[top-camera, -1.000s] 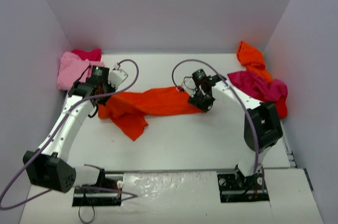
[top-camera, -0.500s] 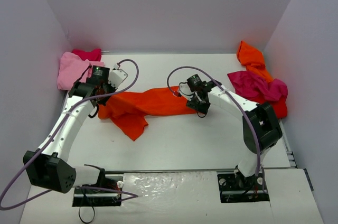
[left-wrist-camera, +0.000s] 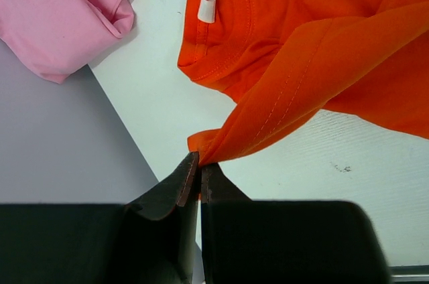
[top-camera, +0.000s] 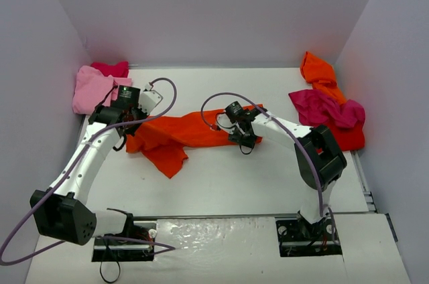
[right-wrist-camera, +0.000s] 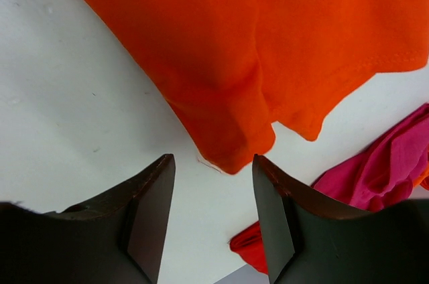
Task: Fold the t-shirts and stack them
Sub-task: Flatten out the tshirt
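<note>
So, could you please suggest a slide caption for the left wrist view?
Left gripper pinching an edge of the orange t-shirt over the white table, light pink t-shirt nearby.

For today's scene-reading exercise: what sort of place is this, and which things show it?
Probably a robot lab test cell: plain walls enclose a white table, two robot arms are bolted to its near edge, and t-shirts lie on it.
</note>
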Action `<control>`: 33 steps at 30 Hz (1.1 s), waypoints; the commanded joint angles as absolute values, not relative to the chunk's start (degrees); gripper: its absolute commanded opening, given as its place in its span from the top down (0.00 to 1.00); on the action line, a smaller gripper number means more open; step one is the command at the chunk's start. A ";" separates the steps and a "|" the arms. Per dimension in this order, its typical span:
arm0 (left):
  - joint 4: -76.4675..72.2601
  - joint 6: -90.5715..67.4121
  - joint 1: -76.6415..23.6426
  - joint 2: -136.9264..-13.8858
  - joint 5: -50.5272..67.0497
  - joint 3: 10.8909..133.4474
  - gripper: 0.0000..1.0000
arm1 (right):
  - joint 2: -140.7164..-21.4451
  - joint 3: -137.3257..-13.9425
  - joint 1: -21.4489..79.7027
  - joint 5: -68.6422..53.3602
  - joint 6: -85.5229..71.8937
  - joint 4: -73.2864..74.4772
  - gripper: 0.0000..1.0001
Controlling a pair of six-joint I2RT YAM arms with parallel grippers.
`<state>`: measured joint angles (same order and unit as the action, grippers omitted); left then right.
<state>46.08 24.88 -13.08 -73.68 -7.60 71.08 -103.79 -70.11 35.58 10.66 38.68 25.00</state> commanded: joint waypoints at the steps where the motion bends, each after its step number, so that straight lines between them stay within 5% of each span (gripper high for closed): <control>1: 43.95 24.26 -13.45 -70.80 -9.15 71.51 1.00 | -105.45 -70.58 37.54 12.22 38.35 24.37 0.54; 28: 43.15 24.52 -13.53 -71.10 -9.79 69.87 1.00 | -108.46 -67.34 37.48 19.46 39.33 18.78 0.60; 33: 43.22 24.46 -13.47 -71.23 -9.95 70.05 1.00 | -108.13 -66.82 37.44 20.06 39.16 17.27 0.70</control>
